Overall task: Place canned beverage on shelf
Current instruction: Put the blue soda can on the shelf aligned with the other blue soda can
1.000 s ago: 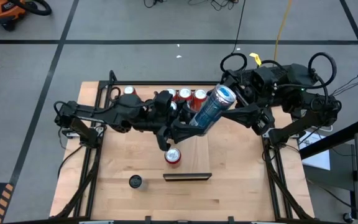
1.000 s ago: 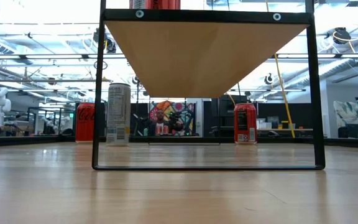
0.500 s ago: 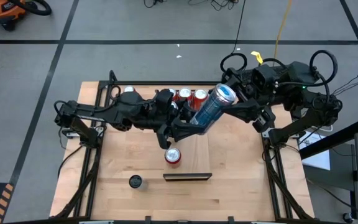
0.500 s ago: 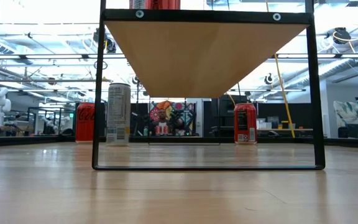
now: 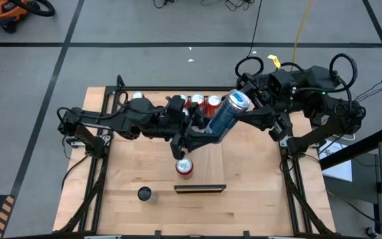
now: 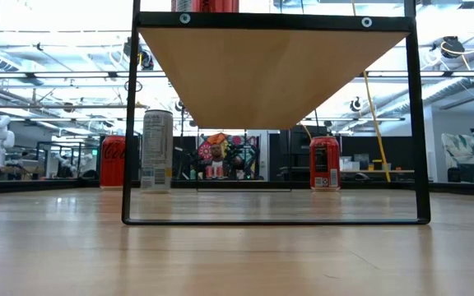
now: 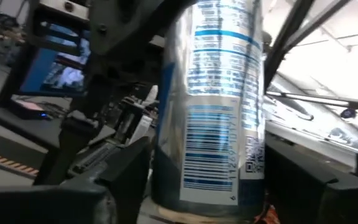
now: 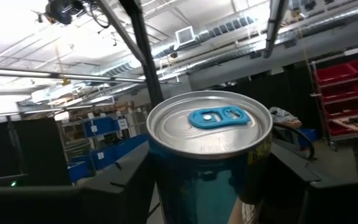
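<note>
Surroundings: grey floor with dark tape lines lay around the wooden tabletop (image 5: 138, 166); the low view looked level across it into a bright workshop.
Shelf: a pale-wood shelf (image 5: 212, 153) ran down the middle of the tabletop, with a dark strip (image 5: 200, 188) along its near short end. In the low view its board (image 6: 271, 70) was seen from beneath, carried on a black frame (image 6: 128, 123).
Held can: a tall silver-and-blue can (image 5: 225, 115) hung tilted above the far half of the shelf, its blue-tabbed top toward the right arm.
Left gripper: the left gripper (image 5: 201, 130) was at the can's lower end. In the left wrist view its dark fingers (image 7: 126, 171) flanked the can (image 7: 213, 106); whether they pressed the can or stood just clear was hard to judge.
Right gripper: the right gripper (image 5: 243, 109) was at the can's top end. In the right wrist view its fingers (image 8: 284, 168) stood on both sides of the can (image 8: 209, 155), apparently pinching it.
Other cans: three red cans (image 5: 204, 102) stood side by side at the shelf's far end, and a silver-topped one (image 5: 138, 97) stood near the table's far left corner. A red can (image 5: 184, 166) stood upright on the left part of the shelf, near the strip.
Small item: a dark round object (image 5: 144, 193) sat well apart, toward the near left.
Low view: a white can (image 6: 157, 150) and two red cans (image 6: 324, 163) stood beyond the frame.
</note>
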